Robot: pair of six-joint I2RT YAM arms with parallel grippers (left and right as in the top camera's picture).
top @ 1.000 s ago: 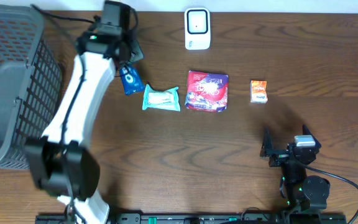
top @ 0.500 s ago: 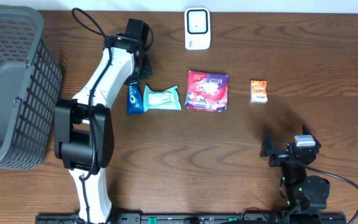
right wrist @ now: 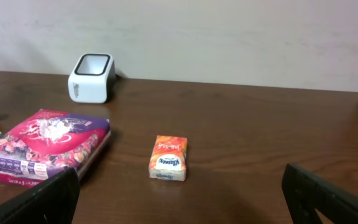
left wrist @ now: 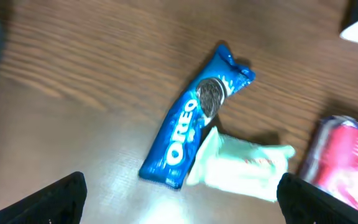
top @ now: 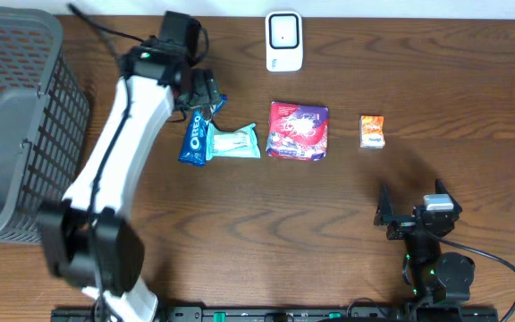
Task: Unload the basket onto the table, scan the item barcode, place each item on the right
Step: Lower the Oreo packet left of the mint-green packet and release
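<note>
The blue Oreo pack (top: 193,139) lies flat on the table, free of any grip, its lower end touching a teal wrapped pack (top: 232,141). In the left wrist view the Oreo pack (left wrist: 191,121) lies diagonally in front of my left gripper (left wrist: 182,202), whose jaws stand wide open and empty. From overhead that left gripper (top: 208,97) hovers just behind the pack. The white barcode scanner (top: 283,40) stands at the table's back edge. My right gripper (top: 384,215) rests open and empty near the front right.
A red flowered pack (top: 299,131) and a small orange tissue pack (top: 372,131) lie in the same row. A grey wire basket (top: 16,116) fills the left side. In the right wrist view the scanner (right wrist: 92,77) and tissue pack (right wrist: 168,158) lie ahead.
My left gripper carried the Oreo pack down beside the teal pack, opened, let it go and drew back a little. The right arm has not moved.
</note>
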